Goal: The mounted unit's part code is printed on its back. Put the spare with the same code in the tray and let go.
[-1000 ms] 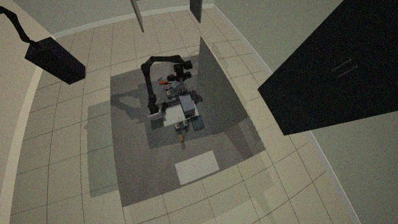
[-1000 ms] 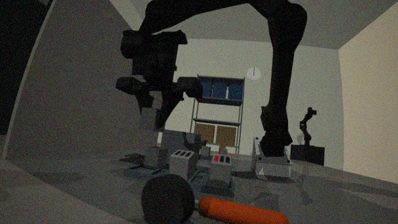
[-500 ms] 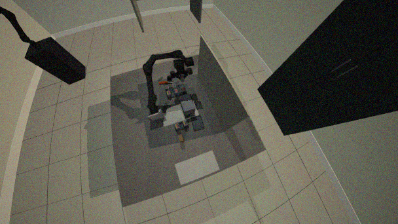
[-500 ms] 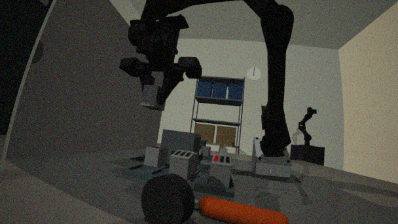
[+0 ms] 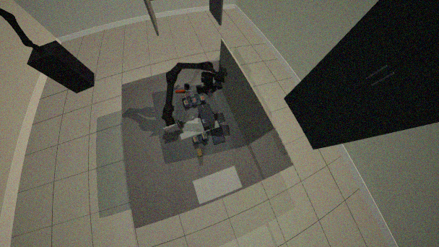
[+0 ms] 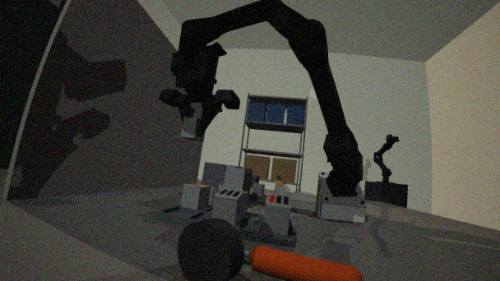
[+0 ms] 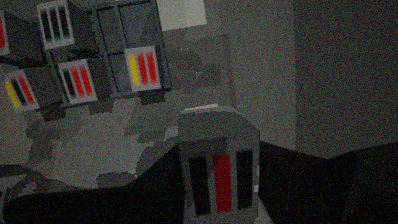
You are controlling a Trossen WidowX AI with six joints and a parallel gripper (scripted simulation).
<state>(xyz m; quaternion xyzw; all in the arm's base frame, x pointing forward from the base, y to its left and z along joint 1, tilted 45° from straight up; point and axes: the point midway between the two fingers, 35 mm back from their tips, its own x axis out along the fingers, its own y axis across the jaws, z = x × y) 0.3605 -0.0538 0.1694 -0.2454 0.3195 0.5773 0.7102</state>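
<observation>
My gripper (image 5: 210, 86) (image 6: 192, 117) (image 7: 210, 146) is shut on a grey spare (image 6: 190, 127) (image 7: 202, 150) striped black, red, black. It holds it up in the air, to the right of the rack in the wrist view. The dark rack (image 6: 284, 239) (image 7: 137, 25) carries several grey spares: one all black-striped (image 7: 56, 24), one black, red, red (image 7: 77, 81), one yellow, red, red (image 7: 142, 68) and one yellow, black, red (image 7: 21, 91). A larger grey box (image 5: 206, 113) stands beyond the rack. The mounted unit's code is not readable, and I cannot tell which thing is the tray.
An orange-handled tool (image 5: 180, 91) (image 6: 304, 263) and a dark round object (image 5: 186, 87) (image 6: 210, 249) lie near the rack. A tall grey panel (image 5: 242, 97) (image 6: 136, 123) stands beside the gripper. A white rectangle (image 5: 217, 185) lies farther along the table.
</observation>
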